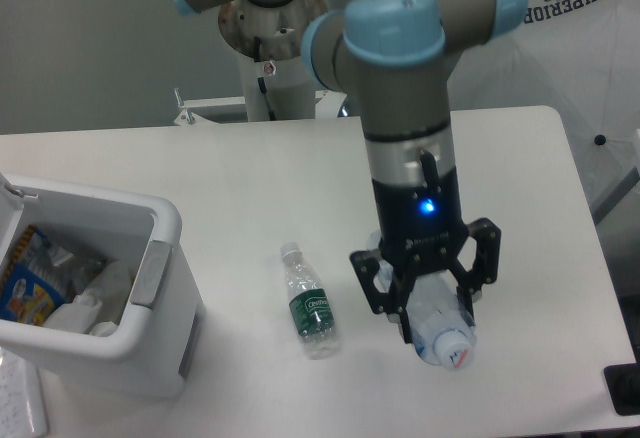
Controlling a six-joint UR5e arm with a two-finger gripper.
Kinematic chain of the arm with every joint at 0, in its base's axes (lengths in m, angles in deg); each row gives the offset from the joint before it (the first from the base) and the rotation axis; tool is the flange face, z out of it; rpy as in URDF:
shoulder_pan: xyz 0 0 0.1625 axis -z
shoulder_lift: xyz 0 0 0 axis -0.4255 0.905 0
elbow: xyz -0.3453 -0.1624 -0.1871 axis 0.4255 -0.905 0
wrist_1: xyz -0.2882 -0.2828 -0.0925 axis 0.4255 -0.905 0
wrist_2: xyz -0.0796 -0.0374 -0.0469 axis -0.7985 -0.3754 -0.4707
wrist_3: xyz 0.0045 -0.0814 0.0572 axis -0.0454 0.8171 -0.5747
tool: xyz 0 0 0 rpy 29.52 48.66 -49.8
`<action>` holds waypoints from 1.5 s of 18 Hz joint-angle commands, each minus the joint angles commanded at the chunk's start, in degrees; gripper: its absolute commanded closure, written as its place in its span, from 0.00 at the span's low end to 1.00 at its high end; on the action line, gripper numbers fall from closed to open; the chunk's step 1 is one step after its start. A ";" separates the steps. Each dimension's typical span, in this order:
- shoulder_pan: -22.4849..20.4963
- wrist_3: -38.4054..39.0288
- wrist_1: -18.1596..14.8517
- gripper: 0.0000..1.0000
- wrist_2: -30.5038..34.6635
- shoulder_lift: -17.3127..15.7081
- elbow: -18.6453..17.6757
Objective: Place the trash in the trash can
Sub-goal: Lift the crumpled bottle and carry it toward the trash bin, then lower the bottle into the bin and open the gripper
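The arm reaches down over the right half of the white desk (250, 173), its wrist showing a small blue light. The gripper (432, 310) points downward, and its black fingers (386, 288) are clamped on either side of the longer bluish bottle (440, 326). That bottle hangs tilted, with its white cap end tipped up toward the camera and nearest the front edge of the desk. The cap is well clear of the surface.

The short bottle (308, 302), clear with a dark green label and a white cap, lies flat on the desk to the left of the gripper, apart from it. Its cap points toward the back of the desk.

The trash can (150, 288), a white boxy bin with a thick rounded rim and a grey rectangular panel on its right side, stands at the left edge of the desk, well apart from both bottles. Inside it lie crumpled pale items and a blue-and-yellow printed packet (28, 288) against the left wall.

A white fabric sheet printed "SUPERIOR" (565, 3) sits behind the desk at upper right.
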 joint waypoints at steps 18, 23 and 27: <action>8.09 1.57 5.90 0.34 0.00 -2.46 5.10; 9.05 7.11 5.90 0.33 0.00 -3.51 5.63; 11.16 9.84 5.99 0.33 0.18 -4.83 4.84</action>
